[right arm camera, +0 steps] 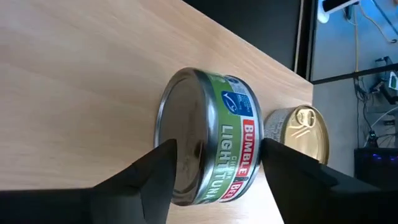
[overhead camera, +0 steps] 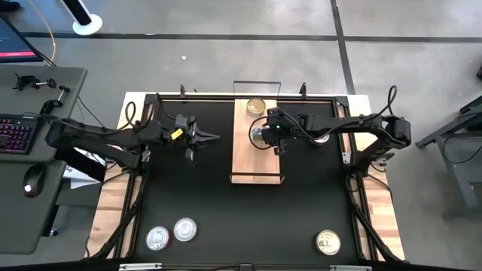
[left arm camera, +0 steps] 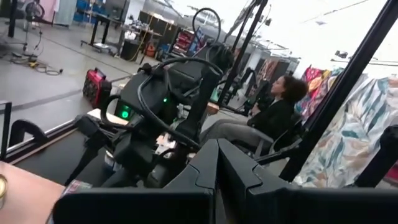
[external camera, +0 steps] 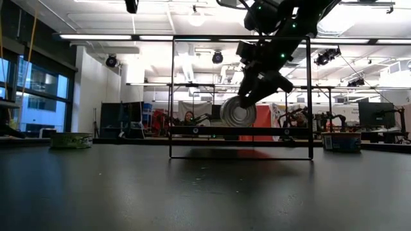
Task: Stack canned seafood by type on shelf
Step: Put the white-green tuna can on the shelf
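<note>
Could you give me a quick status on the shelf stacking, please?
Right end effector over shelf, fingers straddling a tilted tuna can. Gold-lid can beside it. Left end effector waits, shut.

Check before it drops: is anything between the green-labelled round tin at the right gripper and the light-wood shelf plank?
Nothing visible. Light-wood plank lies under the green-labelled tin at the right gripper; a gold-lidded round tin lies beside it, not beneath.

Six tins [overhead camera: 256, 106], one shelf [overhead camera: 245, 154]
</note>
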Robot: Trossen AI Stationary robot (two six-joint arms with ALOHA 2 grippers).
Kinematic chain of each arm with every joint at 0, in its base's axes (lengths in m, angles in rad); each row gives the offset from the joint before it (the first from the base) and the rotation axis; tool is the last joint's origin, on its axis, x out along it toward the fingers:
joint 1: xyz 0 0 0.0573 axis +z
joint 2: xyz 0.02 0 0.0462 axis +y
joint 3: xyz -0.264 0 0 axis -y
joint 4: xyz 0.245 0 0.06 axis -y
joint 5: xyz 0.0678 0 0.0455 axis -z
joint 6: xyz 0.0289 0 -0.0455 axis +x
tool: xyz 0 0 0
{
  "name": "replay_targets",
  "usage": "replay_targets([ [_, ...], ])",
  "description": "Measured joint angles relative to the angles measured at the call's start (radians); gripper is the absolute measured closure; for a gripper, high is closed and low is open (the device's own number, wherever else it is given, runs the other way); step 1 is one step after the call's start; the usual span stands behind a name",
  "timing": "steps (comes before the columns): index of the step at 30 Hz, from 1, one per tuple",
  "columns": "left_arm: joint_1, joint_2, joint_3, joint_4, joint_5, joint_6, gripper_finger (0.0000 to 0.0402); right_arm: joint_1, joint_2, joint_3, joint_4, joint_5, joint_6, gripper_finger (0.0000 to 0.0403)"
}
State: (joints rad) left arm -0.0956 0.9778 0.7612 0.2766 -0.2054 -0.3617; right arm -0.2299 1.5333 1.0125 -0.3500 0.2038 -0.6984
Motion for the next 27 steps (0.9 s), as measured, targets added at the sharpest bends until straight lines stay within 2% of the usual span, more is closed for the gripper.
replay_targets([
  [6, 0.0, -0.015, 0.0, -0.046, 0.0, 0.006, 0.0401, 0.022, 0.0, 0.0, 0.015, -0.001, 0.02, 0.0177],
  [9, 0.0, -0.016, 0.0, -0.054, 0.001, 0.007, 0.0401, 0.031, 0.0, 0.005, 0.013, 0.032, 0.021, 0.0177],
  [17, 0.0, -0.017, 0.0, -0.081, 0.001, 0.005, 0.0401, 0.034, -0.002, 0.125, -0.057, 0.028, 0.061, 0.0176],
  [20, 0.004, -0.017, 0.0, -0.086, -0.049, -0.047, 0.0401, 0.028, -0.002, 0.198, -0.142, 0.016, 0.155, 0.0178],
  [22, 0.026, -0.015, 0.001, -0.131, -0.089, -0.1, 0.0401, 0.01, -0.006, 0.233, -0.21, -0.04, 0.238, 0.0184],
  [25, 0.099, 0.0, 0.031, -0.289, -0.078, -0.158, 0.0401, -0.03, -0.02, 0.248, -0.313, -0.108, 0.362, 0.021],
  [27, 0.169, 0.02, 0.062, -0.367, -0.018, -0.184, 0.0401, -0.059, -0.038, 0.231, -0.375, -0.158, 0.435, 0.0245],
])
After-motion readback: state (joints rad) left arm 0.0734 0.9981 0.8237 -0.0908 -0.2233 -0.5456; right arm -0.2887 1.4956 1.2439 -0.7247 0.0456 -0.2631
